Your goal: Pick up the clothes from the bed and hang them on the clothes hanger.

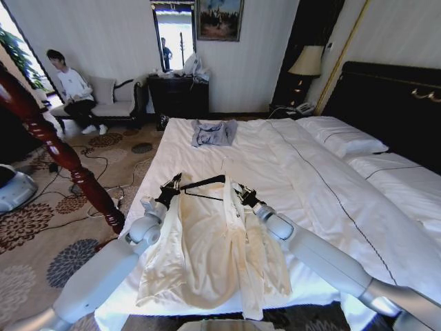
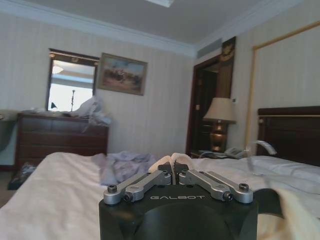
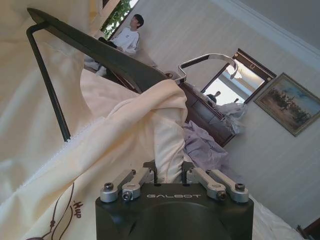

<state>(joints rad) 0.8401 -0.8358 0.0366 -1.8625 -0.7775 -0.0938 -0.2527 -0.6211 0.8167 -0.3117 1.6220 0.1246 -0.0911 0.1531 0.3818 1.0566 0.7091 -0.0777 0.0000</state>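
The pale cream clothes point(image 1: 207, 241) lie spread on the near end of the bed point(image 1: 303, 172), collar toward the far end. The black clothes hanger point(image 1: 204, 182) sits across the shoulders, partly inside the garment. My left gripper point(image 1: 173, 183) is shut on the left shoulder fabric, a cream fold point(image 2: 172, 160) bunched at its tips. At the other shoulder my right gripper point(image 1: 238, 192) is shut on the fabric point(image 3: 160, 115). The right wrist view has the hanger's dark arm point(image 3: 100, 50) and silver hook point(image 3: 210, 59) just beyond the pinched cloth.
A small grey-blue garment point(image 1: 213, 132) lies farther up the bed. A thick dark-red wooden post point(image 1: 62, 152) slants at the bed's left side, over patterned carpet with cables. A dark dresser point(image 1: 178, 95) and a lamp point(image 1: 306, 63) stand by the far wall.
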